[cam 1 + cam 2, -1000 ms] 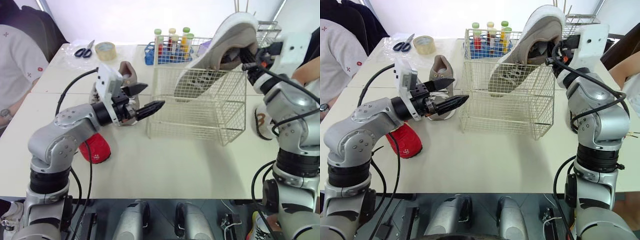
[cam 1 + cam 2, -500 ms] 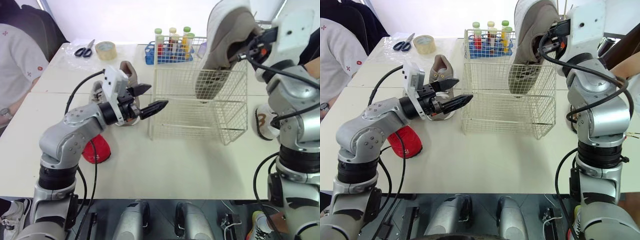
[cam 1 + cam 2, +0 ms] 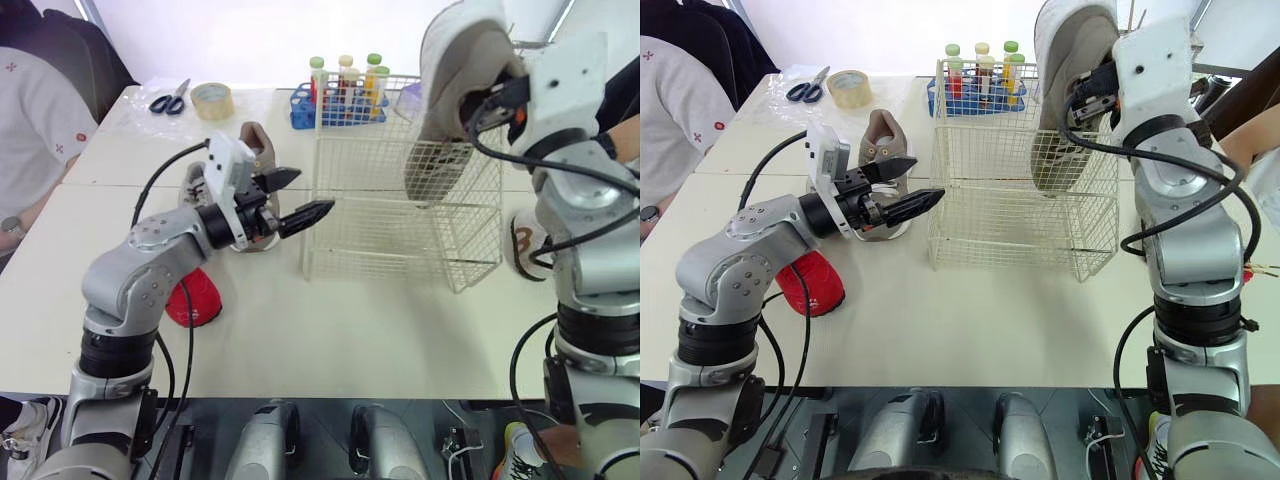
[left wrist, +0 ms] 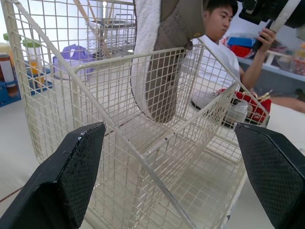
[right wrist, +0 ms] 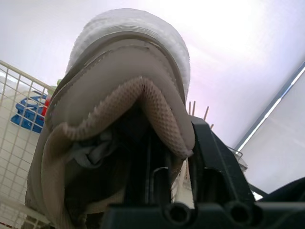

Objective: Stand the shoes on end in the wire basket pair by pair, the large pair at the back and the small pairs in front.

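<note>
A large taupe shoe (image 3: pixel 450 110) with a white sole hangs toe down, its toe inside the cream wire basket (image 3: pixel 380 230) toward the back right and above the basket floor. My right gripper (image 3: pixel 487 100) is shut on the shoe's heel collar (image 5: pixel 143 95). My left gripper (image 3: pixel 313 190) is open and empty beside the basket's left wall, pointing at it. The matching taupe shoe (image 3: pixel 255 150) lies on the table behind my left gripper. A small red shoe (image 3: pixel 192 298) sits under my left arm. A small white shoe (image 3: pixel 525 245) lies right of the basket.
A rack of capped bottles (image 3: pixel 345 95) stands behind the basket. A tape roll (image 3: pixel 212 100) and scissors (image 3: pixel 168 100) lie at the back left. A person (image 3: pixel 30 130) sits at the left edge. Another wire rack (image 3: pixel 535 55) is at the back right.
My right gripper has swung the large shoe from a slant to toe down and carried it to the basket's right side. My left gripper edged toward the basket's left wall.
</note>
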`<state>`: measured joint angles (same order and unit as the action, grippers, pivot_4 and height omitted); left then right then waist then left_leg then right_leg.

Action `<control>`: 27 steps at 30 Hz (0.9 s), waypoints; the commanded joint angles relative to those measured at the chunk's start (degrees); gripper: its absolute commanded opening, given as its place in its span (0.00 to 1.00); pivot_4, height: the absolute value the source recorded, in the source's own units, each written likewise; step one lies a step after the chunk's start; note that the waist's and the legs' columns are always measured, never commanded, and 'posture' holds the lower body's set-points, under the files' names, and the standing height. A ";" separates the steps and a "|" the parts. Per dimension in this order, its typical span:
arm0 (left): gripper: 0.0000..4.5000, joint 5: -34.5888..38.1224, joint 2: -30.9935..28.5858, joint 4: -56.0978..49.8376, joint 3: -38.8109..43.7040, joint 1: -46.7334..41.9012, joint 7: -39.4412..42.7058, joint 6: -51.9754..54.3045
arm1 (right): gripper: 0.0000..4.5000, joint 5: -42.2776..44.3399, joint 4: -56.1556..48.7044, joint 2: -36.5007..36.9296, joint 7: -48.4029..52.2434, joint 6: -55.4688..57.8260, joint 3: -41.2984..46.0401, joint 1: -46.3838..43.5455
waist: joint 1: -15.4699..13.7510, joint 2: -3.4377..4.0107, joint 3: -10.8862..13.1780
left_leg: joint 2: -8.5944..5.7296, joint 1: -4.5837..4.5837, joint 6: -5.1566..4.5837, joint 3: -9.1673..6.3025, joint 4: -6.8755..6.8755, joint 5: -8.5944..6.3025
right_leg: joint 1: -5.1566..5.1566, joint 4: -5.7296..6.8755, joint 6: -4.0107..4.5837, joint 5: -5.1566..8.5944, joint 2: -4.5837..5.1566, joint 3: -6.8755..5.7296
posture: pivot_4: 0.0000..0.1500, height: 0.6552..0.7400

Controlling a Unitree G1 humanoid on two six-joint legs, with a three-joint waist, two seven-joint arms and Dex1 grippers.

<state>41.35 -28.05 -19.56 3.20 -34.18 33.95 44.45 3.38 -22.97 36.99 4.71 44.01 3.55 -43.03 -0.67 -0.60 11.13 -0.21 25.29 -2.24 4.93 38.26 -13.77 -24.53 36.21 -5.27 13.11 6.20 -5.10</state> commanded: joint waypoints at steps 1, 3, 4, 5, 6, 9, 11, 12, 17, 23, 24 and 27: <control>1.00 -0.38 0.21 -0.50 0.51 -0.38 0.35 -1.43 | 0.52 -1.23 -3.49 0.42 0.62 -0.22 2.81 -0.03 | 0.01 0.00 0.00 | 0.00 -0.01 0.00 0.00 0.00 0.00 | 0.00 0.00 0.00 0.00 0.00 0.00 | 1.00 0.97; 1.00 -0.49 0.33 -0.15 0.56 -0.37 0.51 -1.57 | 0.76 -1.38 -4.35 0.83 1.29 -0.20 3.62 0.63 | 0.00 0.00 0.00 | 0.01 -0.01 0.00 0.00 0.00 0.00 | 0.00 0.01 0.00 0.00 -0.01 0.00 | 1.00 0.97; 1.00 -0.57 0.39 0.09 0.56 -0.41 0.62 -1.66 | 0.85 -1.45 -4.90 0.99 1.66 -0.20 3.94 0.97 | 0.00 0.00 0.00 | 0.01 -0.01 0.00 0.00 0.00 0.00 | 0.00 0.01 0.00 0.00 -0.01 0.00 | 1.00 0.97; 1.00 -0.68 0.45 0.44 0.53 -0.49 0.78 -1.80 | 0.85 -1.41 -5.84 1.19 2.15 -0.03 4.28 1.40 | 0.01 0.00 0.00 | 0.01 0.00 0.00 0.00 0.00 0.00 | 0.00 0.01 0.00 0.00 -0.01 0.00 | 1.00 0.97; 1.00 -0.86 0.64 0.94 0.42 -0.65 0.97 -2.01 | 0.85 -1.45 -6.58 1.36 2.65 0.09 4.58 1.84 | 0.00 0.00 0.00 | 0.01 -0.01 0.00 0.00 0.00 0.00 | 0.00 0.01 0.00 0.00 -0.01 0.00 | 1.00 0.97; 1.00 -1.54 1.35 2.75 -0.11 -1.49 1.88 -2.91 | 0.85 -1.52 -8.97 2.01 4.00 0.66 5.84 3.22 | -0.05 0.00 0.00 | 0.01 -0.01 0.00 0.00 0.00 0.00 | 0.00 0.01 0.00 0.00 -0.01 0.00 | 1.00 0.97; 1.00 -2.11 1.88 4.20 -0.67 -2.30 2.59 -3.59 | 0.85 -1.11 -10.71 2.56 5.24 1.15 7.25 4.33 | -0.07 0.00 0.00 | 0.01 -0.01 0.00 0.00 0.00 0.00 | 0.00 0.01 0.00 0.00 -0.01 0.00 | 1.00 0.97; 1.00 -2.40 2.01 5.15 -0.96 -2.74 3.32 -3.99 | 0.85 -0.49 -12.51 3.10 6.33 1.64 8.49 5.24 | -0.16 0.00 0.00 | 0.01 -0.01 0.00 0.00 0.00 0.00 | 0.00 0.01 0.00 0.00 -0.01 0.00 | 1.00 0.97; 1.00 -4.27 1.36 12.24 -1.48 -5.17 8.33 -6.27 | 0.85 3.26 -21.26 6.47 12.70 5.67 16.92 10.47 | -0.11 -0.01 0.00 | 0.00 0.00 -0.01 0.00 0.00 -0.01 | 0.01 -0.01 0.00 0.00 -0.01 -0.01 | 1.00 0.97; 1.00 -5.53 -0.18 20.84 0.89 -7.89 11.99 -8.21 | 0.85 20.82 -26.96 8.36 25.03 17.95 28.15 10.74 | 0.04 -0.02 -0.01 | 0.07 -0.04 -0.02 -0.03 0.00 -0.01 | 0.02 0.01 0.00 0.00 -0.06 0.00 | 1.00 0.97; 1.00 -5.21 -0.99 22.86 2.39 -8.72 11.73 -7.69 | 0.85 27.38 -25.41 9.97 28.86 23.53 31.69 8.43 | 0.05 -0.02 -0.01 | 0.09 -0.04 -0.04 -0.04 0.00 -0.03 | 0.02 0.01 0.01 0.00 -0.09 0.00 | 1.00 0.97; 1.00 -4.39 -3.58 27.50 6.61 -11.25 9.92 -5.70 | 0.97 43.35 -18.11 13.97 36.23 39.32 38.53 -0.66 | 0.18 0.00 0.02 | 0.10 -0.04 -0.31 -0.07 0.02 -0.18 | 0.02 0.00 0.02 -0.01 -0.06 -0.01 | 1.00 0.97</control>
<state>36.03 -30.15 7.50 6.15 -43.21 44.46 38.56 38.70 -43.11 49.44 37.55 76.36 37.12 -40.41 -0.49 -0.60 11.15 -0.09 25.26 -2.60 4.84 38.30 -13.98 -24.51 36.21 -5.24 13.09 6.13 -5.11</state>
